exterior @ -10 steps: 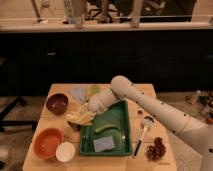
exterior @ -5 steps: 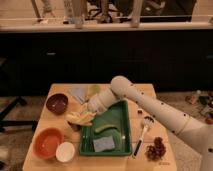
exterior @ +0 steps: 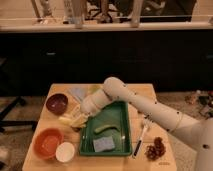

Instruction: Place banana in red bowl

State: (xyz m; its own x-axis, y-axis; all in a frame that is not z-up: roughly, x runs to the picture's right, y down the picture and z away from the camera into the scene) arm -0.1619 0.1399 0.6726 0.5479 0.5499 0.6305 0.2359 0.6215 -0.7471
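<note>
Banana [exterior: 71, 120]: cannot make it out for sure. Gripper [exterior: 81, 119]: shifted a little left, well above the worktop. Shut, not spread. No lift just now; whether it holds anything, cannot tell. Red bowl [exterior: 35, 145]: near, at the front-left corner.
</note>
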